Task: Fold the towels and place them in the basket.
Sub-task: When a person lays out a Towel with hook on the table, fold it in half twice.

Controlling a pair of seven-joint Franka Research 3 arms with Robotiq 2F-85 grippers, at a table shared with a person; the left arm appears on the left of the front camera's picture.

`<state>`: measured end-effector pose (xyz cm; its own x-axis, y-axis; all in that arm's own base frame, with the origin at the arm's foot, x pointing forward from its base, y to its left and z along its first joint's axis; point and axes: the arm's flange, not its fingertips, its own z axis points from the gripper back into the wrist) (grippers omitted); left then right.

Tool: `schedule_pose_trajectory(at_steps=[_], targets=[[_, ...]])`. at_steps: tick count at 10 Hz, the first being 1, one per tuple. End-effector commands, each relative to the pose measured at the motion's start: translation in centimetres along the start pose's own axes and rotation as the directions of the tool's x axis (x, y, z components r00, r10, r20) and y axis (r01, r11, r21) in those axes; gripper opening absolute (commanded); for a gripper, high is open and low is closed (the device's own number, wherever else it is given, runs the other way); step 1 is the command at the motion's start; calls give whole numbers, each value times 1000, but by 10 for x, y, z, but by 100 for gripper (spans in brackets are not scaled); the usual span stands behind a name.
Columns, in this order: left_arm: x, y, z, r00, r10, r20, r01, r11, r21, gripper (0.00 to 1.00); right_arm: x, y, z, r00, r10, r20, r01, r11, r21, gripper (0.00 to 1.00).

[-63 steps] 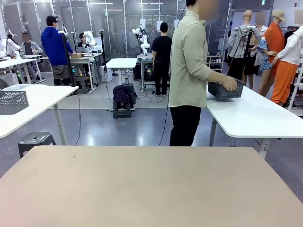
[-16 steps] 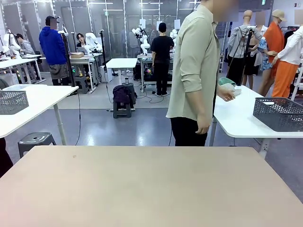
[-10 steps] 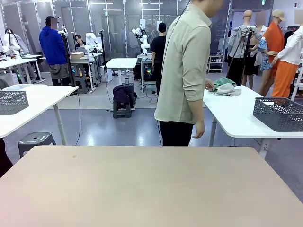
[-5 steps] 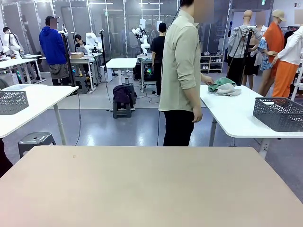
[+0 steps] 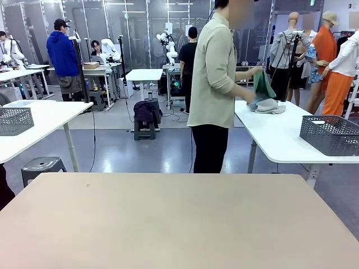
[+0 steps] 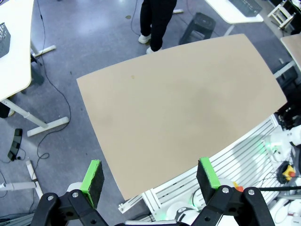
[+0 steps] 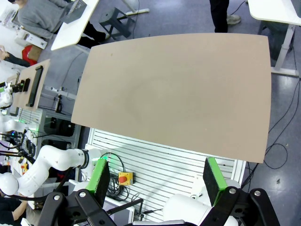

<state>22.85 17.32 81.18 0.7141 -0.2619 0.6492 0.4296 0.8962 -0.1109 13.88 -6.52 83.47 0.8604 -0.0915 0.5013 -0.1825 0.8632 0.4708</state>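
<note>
A wire basket (image 5: pixel 14 120) sits on a white side table (image 5: pixel 50 115) at nine o'clock in the front view, while the bare tan table (image 5: pixel 179 224) spreads across the foreground from five to seven o'clock. Beyond its far edge, at about one o'clock, a person (image 5: pixel 216 84) in a pale green shirt and dark trousers stands turned toward a second white table (image 5: pixel 280 140). The person's raised hand (image 5: pixel 256 70) lifts the mint green towel (image 5: pixel 262 87) so that it hangs above that table. The cream towel (image 5: pixel 270 105) lies crumpled on the white table just below the green one. The dark mesh basket (image 5: pixel 331 134) rests on the same white table at three o'clock, well apart from both towels. Seen from the left wrist, the left arm's fingers (image 6: pixel 92 176) are spread wide and grasp nothing, high above the tan table, with the person's legs (image 6: pixel 157 21) at twelve o'clock. Seen from the right wrist, the right arm's fingers (image 7: pixel 211 175) are likewise released and empty above the same table.
</note>
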Motion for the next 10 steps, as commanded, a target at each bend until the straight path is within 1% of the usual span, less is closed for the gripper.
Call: schedule_pose_trajectory(at_steps=[1, 10], targets=[[0, -2, 0, 1000, 4, -2, -4, 1000, 8, 100, -1, 1, 2, 1000, -4, 7, 4, 1000, -7, 100], [0, -2, 0, 1000, 4, -2, -4, 1000, 8, 100, -1, 1, 2, 1000, -4, 7, 4, 1000, -7, 100]])
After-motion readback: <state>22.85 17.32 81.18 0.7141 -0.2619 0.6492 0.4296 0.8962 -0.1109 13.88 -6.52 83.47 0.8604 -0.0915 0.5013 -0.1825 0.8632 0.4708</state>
